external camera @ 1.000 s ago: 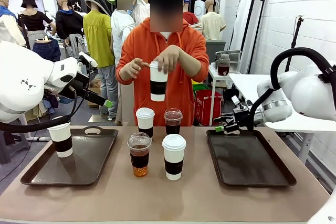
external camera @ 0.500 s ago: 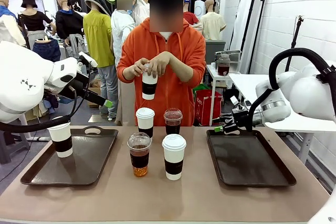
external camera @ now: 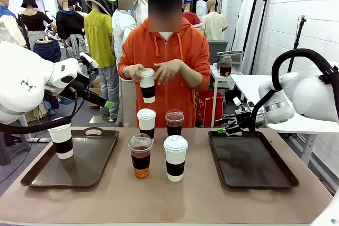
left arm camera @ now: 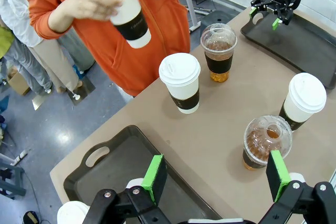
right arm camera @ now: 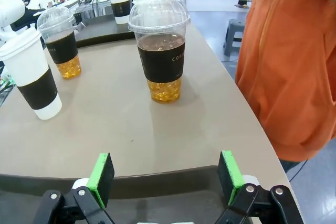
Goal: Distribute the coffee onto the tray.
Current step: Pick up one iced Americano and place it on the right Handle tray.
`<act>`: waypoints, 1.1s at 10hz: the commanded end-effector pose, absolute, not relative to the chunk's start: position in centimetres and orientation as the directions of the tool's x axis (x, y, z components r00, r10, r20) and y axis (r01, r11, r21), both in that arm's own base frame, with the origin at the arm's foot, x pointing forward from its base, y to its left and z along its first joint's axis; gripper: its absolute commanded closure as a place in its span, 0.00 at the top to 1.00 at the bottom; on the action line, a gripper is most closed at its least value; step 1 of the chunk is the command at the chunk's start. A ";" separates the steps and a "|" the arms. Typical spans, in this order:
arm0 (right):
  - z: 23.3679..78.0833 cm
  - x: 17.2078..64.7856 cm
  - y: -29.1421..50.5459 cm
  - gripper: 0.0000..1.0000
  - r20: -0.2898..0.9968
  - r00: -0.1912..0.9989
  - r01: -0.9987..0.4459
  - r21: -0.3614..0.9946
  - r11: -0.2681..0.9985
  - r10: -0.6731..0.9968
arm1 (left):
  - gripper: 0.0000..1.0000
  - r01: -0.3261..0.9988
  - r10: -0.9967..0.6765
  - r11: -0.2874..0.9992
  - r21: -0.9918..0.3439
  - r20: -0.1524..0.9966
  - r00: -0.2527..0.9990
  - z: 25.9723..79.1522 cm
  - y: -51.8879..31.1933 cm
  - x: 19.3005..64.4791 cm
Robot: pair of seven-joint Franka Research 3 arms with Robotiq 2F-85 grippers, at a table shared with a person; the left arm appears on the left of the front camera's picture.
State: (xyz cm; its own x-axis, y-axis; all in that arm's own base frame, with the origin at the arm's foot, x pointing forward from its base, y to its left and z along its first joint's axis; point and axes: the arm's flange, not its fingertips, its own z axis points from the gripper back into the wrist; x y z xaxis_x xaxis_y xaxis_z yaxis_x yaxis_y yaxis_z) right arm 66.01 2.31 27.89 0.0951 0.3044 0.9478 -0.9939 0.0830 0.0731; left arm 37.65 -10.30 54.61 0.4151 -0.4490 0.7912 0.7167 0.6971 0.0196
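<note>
Front view: a person's hand (external camera: 132, 71) holds one white paper cup (external camera: 148, 87) above the tabletop (external camera: 175, 199). A far white cup (external camera: 146, 121), far clear cup (external camera: 174, 122), near clear cup (external camera: 140, 156) and near white cup (external camera: 175, 158) stand mid-tabletop between the left tray (external camera: 87, 170), which carries a sixth cup (external camera: 62, 140), and the right tray (external camera: 251, 162).

Left wrist view: the left gripper (left arm camera: 215, 177) hangs over the left tray, jaws wide apart, holding nothing.

Right wrist view: the right gripper (right arm camera: 166, 177) has its jaws spread wide and empty, with the far clear cup ahead.

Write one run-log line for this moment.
left gripper open; right gripper open; hand holds white cup; one cup on left tray
</note>
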 end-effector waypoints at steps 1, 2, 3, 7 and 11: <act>28.2 66.1 2.7 1.00 0.948 0.095 -0.994 0.074 0.081 0.305 | 1.00 0.718 -0.446 0.696 0.013 0.792 0.417 54.5 -10.2 37.7; 28.3 66.3 3.3 1.00 0.953 0.093 -0.994 0.073 0.081 0.289 | 1.00 0.718 -0.446 0.696 0.013 0.792 0.417 54.5 -10.2 37.7; 28.5 66.4 4.0 1.00 0.960 0.089 -0.994 0.069 0.081 0.267 | 1.00 0.718 -0.446 0.696 0.013 0.792 0.417 54.5 -10.2 37.7; 28.9 67.0 7.7 1.00 0.976 0.073 -0.997 0.064 0.053 0.205 | 1.00 0.718 -0.446 0.696 0.013 0.792 0.417 54.5 -10.2 37.7; 28.9 67.1 11.5 1.00 0.982 0.058 -0.998 0.062 -0.015 0.180 | 1.00 0.718 -0.446 0.696 0.013 0.792 0.417 54.5 -10.2 37.7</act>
